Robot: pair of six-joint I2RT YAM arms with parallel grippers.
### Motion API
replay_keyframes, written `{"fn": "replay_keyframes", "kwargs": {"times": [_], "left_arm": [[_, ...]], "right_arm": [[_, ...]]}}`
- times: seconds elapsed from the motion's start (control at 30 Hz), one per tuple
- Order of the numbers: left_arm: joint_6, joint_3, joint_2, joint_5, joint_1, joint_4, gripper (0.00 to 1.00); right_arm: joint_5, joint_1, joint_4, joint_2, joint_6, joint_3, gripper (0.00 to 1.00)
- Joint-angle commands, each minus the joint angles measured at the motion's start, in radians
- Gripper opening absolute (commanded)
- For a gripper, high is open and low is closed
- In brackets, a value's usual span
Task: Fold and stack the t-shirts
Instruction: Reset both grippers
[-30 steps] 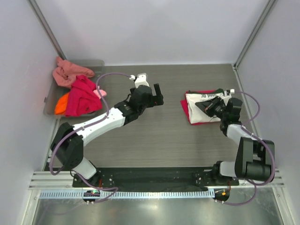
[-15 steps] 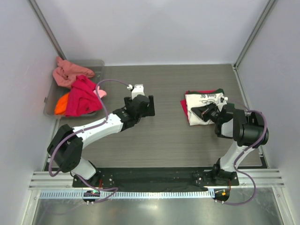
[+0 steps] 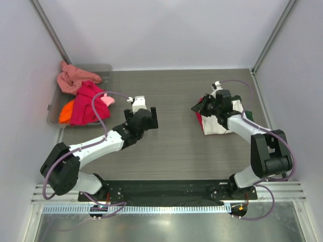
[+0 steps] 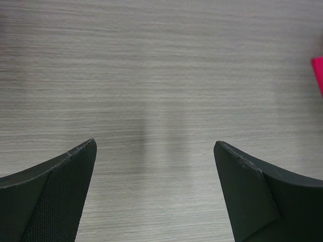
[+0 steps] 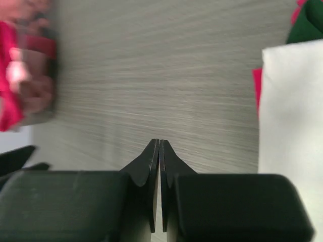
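Observation:
A folded cream-white t-shirt (image 3: 218, 124) with dark green sleeves (image 3: 248, 115) lies on a folded crimson-pink t-shirt (image 3: 199, 120) at the right of the table. My right gripper (image 3: 197, 107) is shut and empty, over the stack's far left corner and pointing left. In the right wrist view its gripper (image 5: 159, 144) is closed over bare table, with the white shirt (image 5: 292, 116) at the right edge. My left gripper (image 3: 151, 119) is open and empty over the middle of the table. The left wrist view shows the gripper (image 4: 155, 147) spread above bare wood, with a pink cloth edge (image 4: 319, 74) at the right.
A translucent grey tray (image 3: 52, 109) at the far left holds loose shirts: salmon (image 3: 73, 78), magenta (image 3: 88, 104), orange (image 3: 65, 112) and light pink (image 3: 107, 100). The enclosure walls stand close to the left, back and right of the table.
My left arm has pulled back toward the left and near side. My right arm has swung from the stack's right side across to its far left corner.

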Motion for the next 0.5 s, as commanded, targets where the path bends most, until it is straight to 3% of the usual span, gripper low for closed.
{"fn": "replay_keyframes", "kwargs": {"times": [0.0,0.2,0.47], "left_arm": [[-0.037,-0.016,-0.040,-0.054,0.023,0.064,0.98],[-0.041,-0.012,-0.037,-0.022,0.040,0.064,0.97],[-0.041,-0.015,-0.040,-0.025,0.040,0.064,0.97]], "right_arm": [[0.252,0.062,-0.329,0.043,-0.194,0.103,0.09],[0.524,0.165,-0.605,0.238,-0.282,0.304,0.08],[0.729,0.175,-0.725,0.364,-0.305,0.428,0.05]]}}
